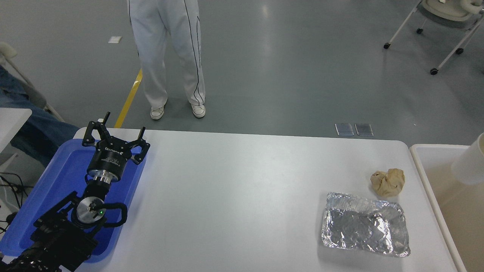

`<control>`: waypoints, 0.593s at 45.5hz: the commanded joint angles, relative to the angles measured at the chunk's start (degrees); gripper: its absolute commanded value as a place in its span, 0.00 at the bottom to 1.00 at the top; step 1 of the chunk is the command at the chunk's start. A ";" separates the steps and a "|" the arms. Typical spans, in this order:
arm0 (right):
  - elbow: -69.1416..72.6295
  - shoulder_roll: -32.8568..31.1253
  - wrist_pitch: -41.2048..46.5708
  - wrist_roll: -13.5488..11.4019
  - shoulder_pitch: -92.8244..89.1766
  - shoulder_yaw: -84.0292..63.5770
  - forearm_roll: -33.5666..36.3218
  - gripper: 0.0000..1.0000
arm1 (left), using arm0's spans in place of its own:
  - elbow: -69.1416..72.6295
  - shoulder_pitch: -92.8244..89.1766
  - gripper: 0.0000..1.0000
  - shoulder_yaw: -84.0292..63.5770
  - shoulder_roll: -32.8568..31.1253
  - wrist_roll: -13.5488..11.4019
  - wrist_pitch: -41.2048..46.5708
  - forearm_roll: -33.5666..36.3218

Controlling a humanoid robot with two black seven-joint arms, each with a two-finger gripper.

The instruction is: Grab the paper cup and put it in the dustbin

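Note:
The white paper cup [470,163] is at the picture's right edge, tilted and partly cut off. It is over the inside of the dustbin [417,152], a bin with a thick white rim and beige walls at the table's right end. No gripper shows at the cup, and I cannot tell what holds it. My right arm is out of view. My left gripper [117,130] is parked at the lower left over the blue tray [68,166], open and empty.
A crumpled tan paper ball [388,182] lies near the table's right end, and a crinkled silver foil tray [365,224] lies in front of it. A person in white trousers [170,56] stands beyond the far edge. A wheeled frame [438,34] stands at the top right.

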 commanded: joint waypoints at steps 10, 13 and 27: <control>-13.54 -10.68 0.00 0.00 -8.16 3.16 -5.22 0.00 | -0.01 0.03 1.00 -0.09 0.00 0.01 -0.04 0.01; -16.44 -10.86 0.00 0.00 -14.31 7.73 -5.14 0.00 | -0.01 0.03 1.00 -0.09 0.00 0.01 -0.04 0.01; -32.52 -10.77 0.00 -0.08 -48.94 37.69 -4.52 0.00 | -0.01 -0.06 1.00 -0.09 0.00 0.01 -0.04 0.01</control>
